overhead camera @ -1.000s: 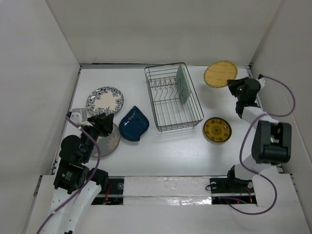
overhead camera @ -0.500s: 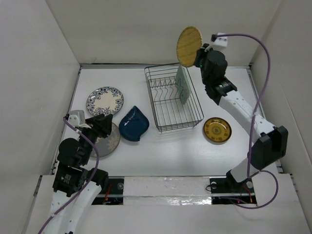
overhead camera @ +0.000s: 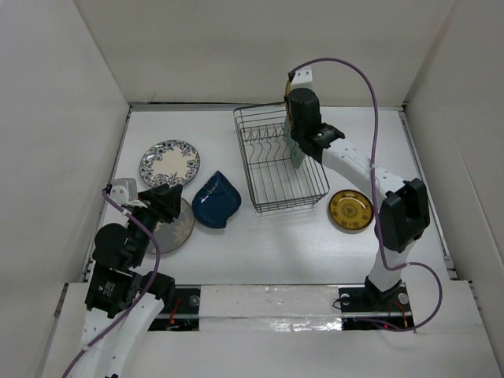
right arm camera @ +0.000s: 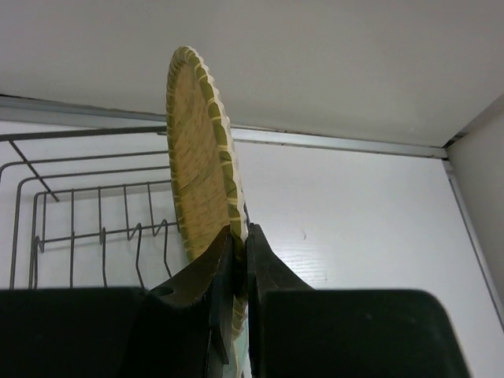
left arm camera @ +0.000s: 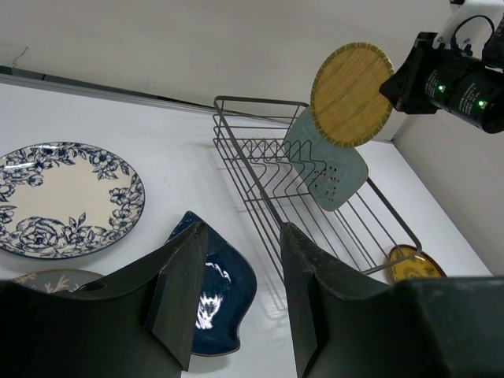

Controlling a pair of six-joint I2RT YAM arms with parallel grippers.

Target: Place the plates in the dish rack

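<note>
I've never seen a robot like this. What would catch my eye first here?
Most striking is the mustard-yellow plate, held on edge in the air by the right gripper over the far end of the dish rack. A pale green plate already stands in that rack, while a blue-floral plate and a dark blue teardrop dish lie flat on the table to its left.
</note>
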